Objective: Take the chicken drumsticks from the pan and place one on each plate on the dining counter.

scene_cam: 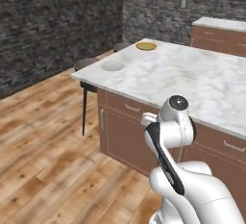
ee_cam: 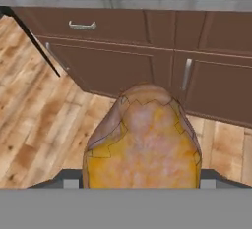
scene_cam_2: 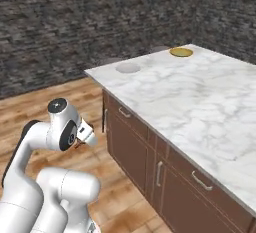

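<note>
1. The gripper (ee_cam: 142, 186) holds a chicken drumstick (ee_cam: 142, 144) between its jaws. The golden-brown meat bulges up directly in front of the hand camera between the visible fingertips, so the jaws stand fairly wide around it.
2. The hand is carried above counter height, facing the brown cabinet fronts (ee_cam: 147, 56) of the dining counter (scene_cam: 192, 79). This reads as a transport posture: the arm is folded close to the base, above the level of the marble top.
3. The yellow-olive plate (scene_cam: 146, 46) sits near the far corner of the marble top. The pale plate (scene_cam: 113, 66) lies near the left edge, closer to the robot. Both appear unloaded.
4. A dark stool (scene_cam: 86, 64) stands at the left end of the counter, just beside the pale plate's corner.
5. Judgement: the drumstick must be carried forward over the counter before either plate can be reached.
</note>
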